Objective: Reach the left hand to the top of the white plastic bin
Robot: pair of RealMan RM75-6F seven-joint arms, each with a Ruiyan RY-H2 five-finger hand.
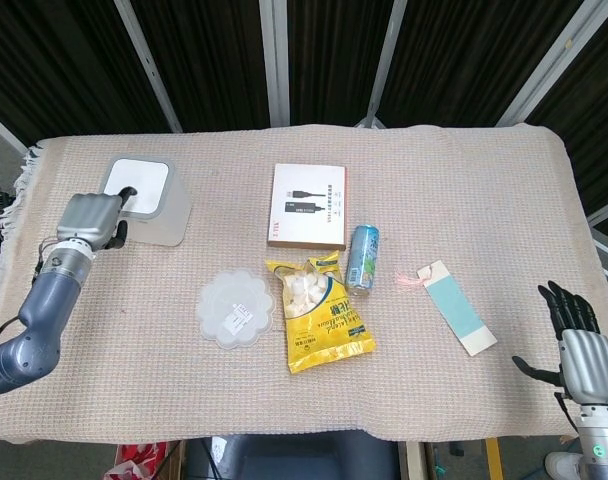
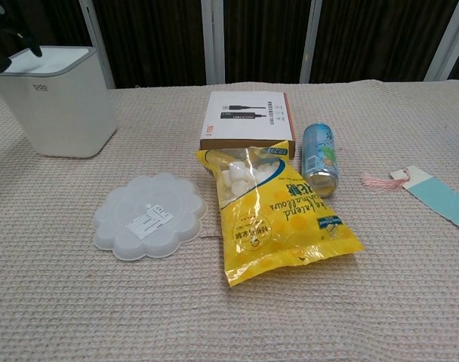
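A: Bin first: where does the white plastic bin (image 1: 147, 201) stand?

B: Far left on the bench (image 1: 504, 200), upright on the woven beige cloth, its pale lid framed by a grey rim. The chest view has it at the left edge (image 2: 62, 102), well apart from the other items.

A: And the left robot hand (image 1: 90, 219)?

B: It sits at the bin's left side, level with the top. A dark fingertip reaches over the rim onto the edge of the lid. From the chest view only dark fingertips (image 2: 26, 44) show above the bin's upper left corner. It has hold of nothing that I can see; how far the fingers are spread, I cannot tell.

A: The right robot hand (image 1: 582, 350)?

B: Low at the near right, above the cloth near its right edge, back of the hand facing up, dark fingers stretched out and apart, thumb out to the side, nothing in it.

A: What else lies on the cloth?

B: A flat white box (image 1: 309, 205) with a red edge and a printed cable near the middle. Just in front of it a yellow snack bag (image 1: 319, 312), and a blue-green drink can (image 1: 363, 258) lying on its side beside the bag's upper right. A scalloped clear plastic lid (image 1: 236, 306) lies left of the bag. To the right, a cream and teal bookmark (image 1: 459, 308) with a pink tassel
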